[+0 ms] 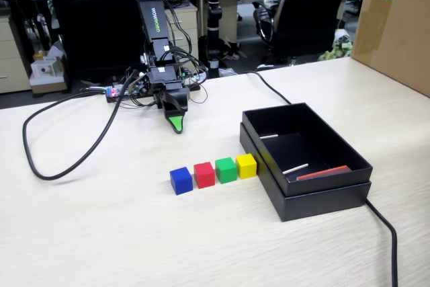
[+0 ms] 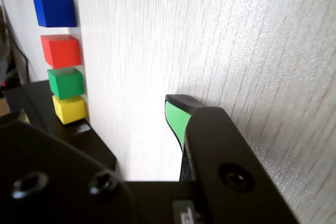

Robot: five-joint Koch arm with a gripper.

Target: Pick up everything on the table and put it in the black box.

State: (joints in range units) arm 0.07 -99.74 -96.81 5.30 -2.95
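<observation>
Four cubes sit in a tight row on the surface (image 1: 101, 233), left to right in the fixed view: blue cube (image 1: 181, 181), red cube (image 1: 204, 175), green cube (image 1: 226, 170), yellow cube (image 1: 246, 165), each touching or nearly touching its neighbour, the yellow one just beside the black box (image 1: 316, 196). They look like small rigid painted blocks, probably light, flat-sided and a bit slick; no give, not fragile. Best grip is likely across two opposite flat faces, but the sides facing along the row are blocked by neighbours, so pinch across the free front and back faces. End cubes are easier. The box stands open, nested in its lid, with two white sticks (image 1: 295, 168) and a red strip (image 1: 322, 173) inside; none of the cubes is in it. The hand (image 1: 176, 124) is well apart from the row, behind it, tip pointing down close to the surface, empty. Green pad (image 2: 176, 121) shows in the wrist view, but only one tip is clear, so open or closed I cannot tell. A black cable (image 1: 60, 159) loops on the surface at the left.
</observation>
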